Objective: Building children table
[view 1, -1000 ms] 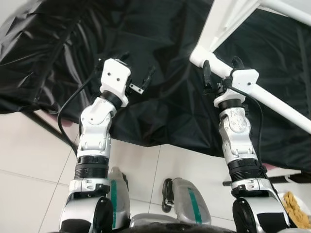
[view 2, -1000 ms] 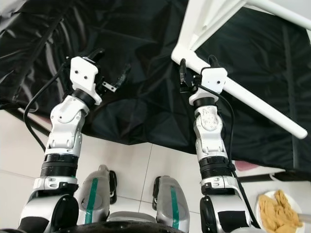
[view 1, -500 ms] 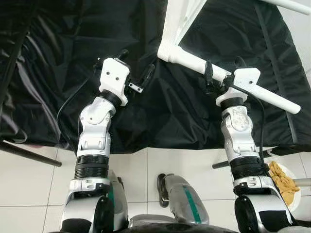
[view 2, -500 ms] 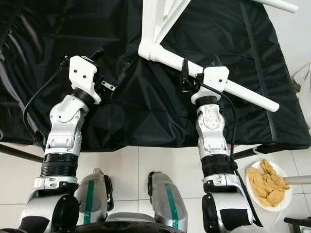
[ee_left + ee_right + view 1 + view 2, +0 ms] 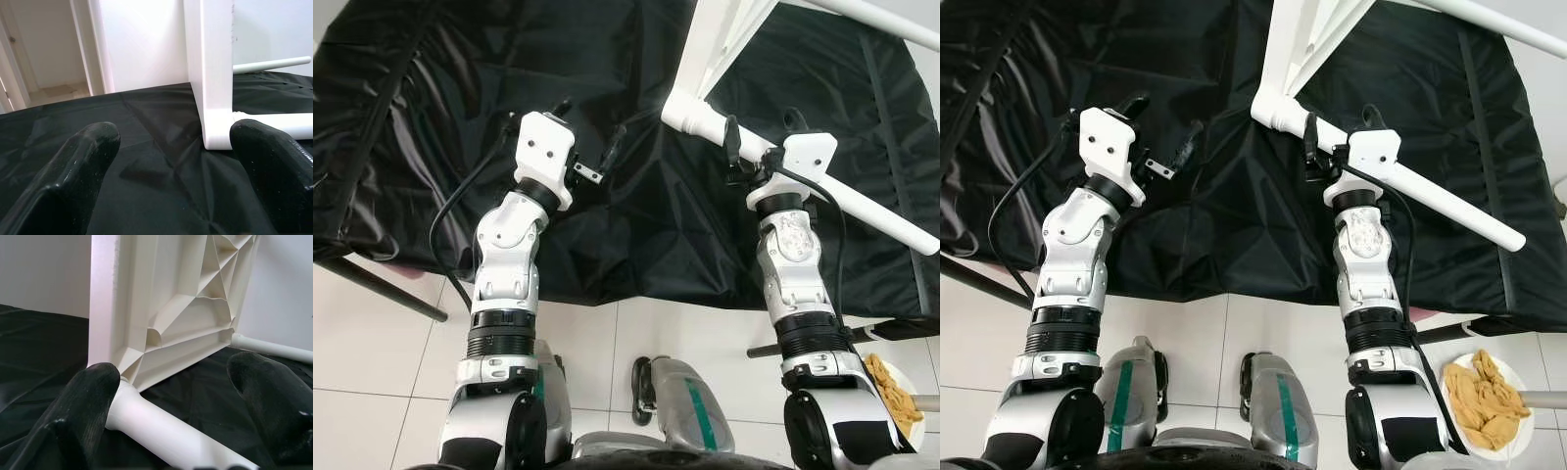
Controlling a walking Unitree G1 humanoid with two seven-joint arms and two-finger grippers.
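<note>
Head cam, left eye: white kids table (image 5: 724,44) is tipped on its side on a black sheet (image 5: 460,117), w/ one round white leg (image 5: 862,201) sticking out low across the sheet toward the robot's right. Right gripper (image 5: 759,147) sits at that leg close to where it joins the top, the leg passing beneath the gripper, jaws fairly wide; can't tell if the pads actually touch. Left gripper (image 5: 589,137) hovers over bare sheet, well left of the table corner, fingers apart, nothing in it. Tiled floor (image 5: 372,333) below.

Right eye: same setup, plus a white plate (image 5: 1513,446) w/ yellowish stuff on the floor by the robot's right side.

Left wrist cam: both fingers (image 5: 78,166) spread wide, table edge (image 5: 210,73) standing upright on the sheet just ahead, nearer one finger. Doorway in the background.

Right wrist cam: ribbed underside of the top (image 5: 190,298) straight ahead, leg (image 5: 161,431) running beneath the spread fingers (image 5: 83,406), right next to one of them.
</note>
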